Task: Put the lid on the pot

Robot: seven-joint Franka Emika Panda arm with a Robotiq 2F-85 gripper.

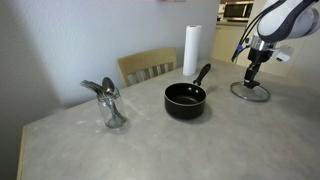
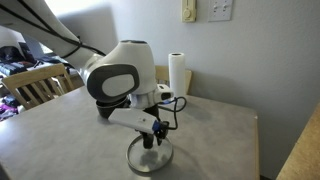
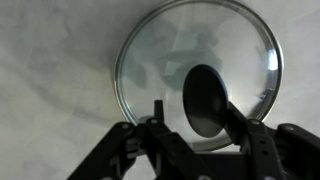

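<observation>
Tool (image 3: 197, 125), wrist view: jaws spread, straddling the dark knob (image 3: 205, 100) of the glass lid (image 3: 150, 60), nothing gripped yet. Knob sits nearer 1 finger (image 3: 235, 118), with a clear gap on the opposite side. Judgement: recentre slightly before closing, or the knob gets shoved and the lid skates on the counter (image 3: 50, 60). Can't tell from this view whether the fingertips are low enough to catch the knob.

In an exterior view, tool (image 1: 252, 72) hangs straight over the lid (image 1: 250, 92), which lies flat on the counter (image 1: 150, 145), well apart from the pot (image 1: 185, 100). Pot is upright and uncovered, handle (image 1: 202, 72) pointing toward the paper towel roll (image 1: 191, 50). Route from lid to pot looks clear. Lift above rim height, carry level, lower centred. Chair (image 1: 148, 66) and a shiny metal item (image 1: 108, 103) sit beyond the pot, out of the way.

In an exterior view, tool (image 2: 150, 140) is just above the lid (image 2: 150, 160). The arm (image 2: 118, 80) hides most of the pot. Roll (image 2: 178, 73) stands behind, near the route. It is the 1 thing to mind.
</observation>
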